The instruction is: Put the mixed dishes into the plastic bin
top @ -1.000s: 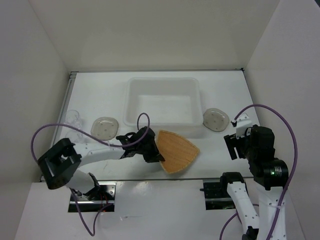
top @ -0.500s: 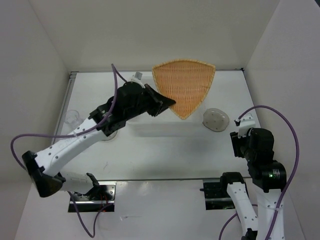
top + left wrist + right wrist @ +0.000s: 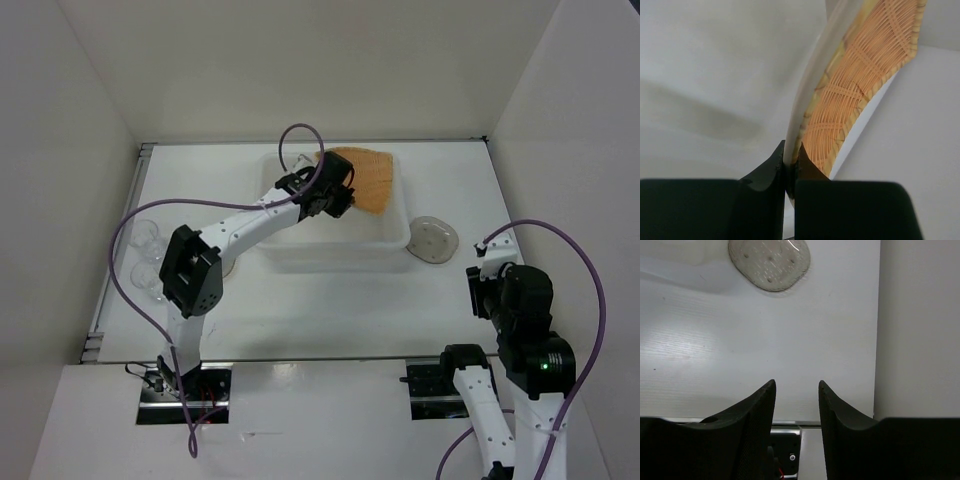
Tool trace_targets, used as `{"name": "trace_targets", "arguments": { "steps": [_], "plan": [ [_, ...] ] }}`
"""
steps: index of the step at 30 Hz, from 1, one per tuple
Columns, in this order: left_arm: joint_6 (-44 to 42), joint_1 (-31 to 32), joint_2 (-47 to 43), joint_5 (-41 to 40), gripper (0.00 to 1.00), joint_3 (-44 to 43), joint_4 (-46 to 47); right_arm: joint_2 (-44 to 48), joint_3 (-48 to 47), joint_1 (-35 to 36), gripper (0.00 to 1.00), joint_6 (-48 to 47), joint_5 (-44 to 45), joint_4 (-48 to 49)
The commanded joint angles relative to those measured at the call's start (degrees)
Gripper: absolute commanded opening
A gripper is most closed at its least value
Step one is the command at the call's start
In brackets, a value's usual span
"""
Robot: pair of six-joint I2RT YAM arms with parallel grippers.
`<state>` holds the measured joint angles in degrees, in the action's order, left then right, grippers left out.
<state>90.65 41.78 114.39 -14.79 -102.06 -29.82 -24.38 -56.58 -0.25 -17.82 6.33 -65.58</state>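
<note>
My left gripper [image 3: 338, 198] is shut on the edge of the tan-orange woven plate [image 3: 366, 180] and holds it tilted on edge inside the plastic bin [image 3: 330, 258], at its far right. In the left wrist view the fingers [image 3: 775, 167] pinch the plate's rim, and the woven face [image 3: 865, 70] rises up and to the right. One speckled plate [image 3: 432, 240] lies right of the bin and shows in the right wrist view [image 3: 769, 262]. The other speckled plate [image 3: 230, 263] is mostly hidden behind my left arm. A clear glass [image 3: 148, 237] stands at the far left. My right gripper [image 3: 796, 384] is open and empty, near of the right plate.
White walls close in the table on the left, back and right. The right wall [image 3: 920, 325] runs close beside my right gripper. My left arm stretches across the bin's near left corner. A purple cable [image 3: 300, 140] loops above the bin.
My left arm has carried the tan-orange plate from the table in front of the bin, up high, then down into the bin. The right arm has stayed almost in place.
</note>
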Motion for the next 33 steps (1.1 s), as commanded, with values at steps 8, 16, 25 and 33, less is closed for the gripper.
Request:
{"name": "trace_targets", "arguments": {
  "steps": [8,16,25,33],
  "plan": [
    [8.66,-1.00,-2.15,-2.62,0.00,2.91,4.33,1.27,0.77,0.25,0.43,-0.02,0.18,2.83],
    [12.44,0.14,-1.62,-0.78,0.00,11.27,6.52,1.79,0.77,0.78,0.43,-0.02,0.18,2.83],
    [9.28,-0.38,3.99,6.34,0.36,10.30,12.59,1.79,0.77,0.78,0.43,-0.02,0.18,2.83],
    [6.12,-0.91,3.22,7.84,0.78,9.26,11.11,2.32,0.77,0.78,0.41,-0.02,0.18,2.83]
  ]
}}
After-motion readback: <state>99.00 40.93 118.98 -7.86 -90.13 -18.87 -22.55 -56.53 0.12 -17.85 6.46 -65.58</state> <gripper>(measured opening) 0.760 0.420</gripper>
